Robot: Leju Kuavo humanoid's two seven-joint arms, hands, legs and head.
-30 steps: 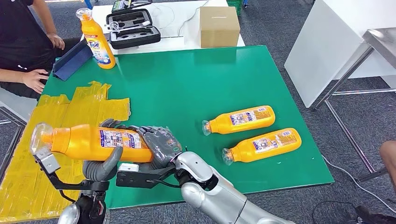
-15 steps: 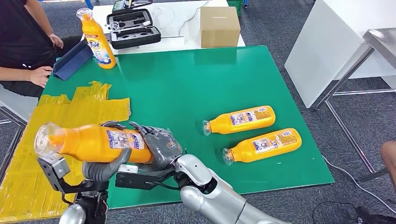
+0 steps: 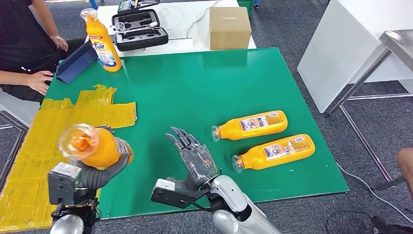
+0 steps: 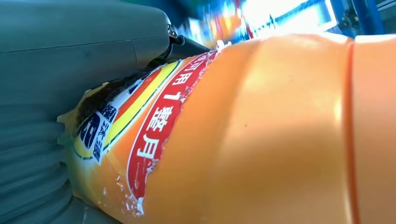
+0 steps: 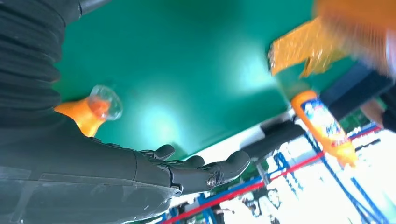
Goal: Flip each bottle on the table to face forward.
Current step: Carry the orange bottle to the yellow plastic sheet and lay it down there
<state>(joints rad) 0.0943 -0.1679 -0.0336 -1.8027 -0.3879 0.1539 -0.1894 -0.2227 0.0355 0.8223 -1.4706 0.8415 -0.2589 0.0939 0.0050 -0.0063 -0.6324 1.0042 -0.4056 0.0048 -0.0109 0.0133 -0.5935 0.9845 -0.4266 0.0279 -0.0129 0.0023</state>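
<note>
Fingers of the left hand (image 3: 104, 170) wrap under and around the held bottle (image 3: 92, 145) at the near left, above the yellow plastic sheet (image 3: 29, 161) and the table's (image 3: 195, 83) left edge; its clear cap points up toward the camera, so the body looks roughly on end. The left wrist view shows part of a printed label against the palm. To its right, the right hand (image 3: 192, 158) is empty, fingers straight and slightly apart, palm raised near the table's near edge. Farther right, two bottles (image 3: 249, 125) (image 3: 273, 151) lie on their sides, caps leftward. One bottle (image 3: 101, 41) stands upright at the far left. I judge this a turn in progress; next, the held bottle needs setting down front outward.
</note>
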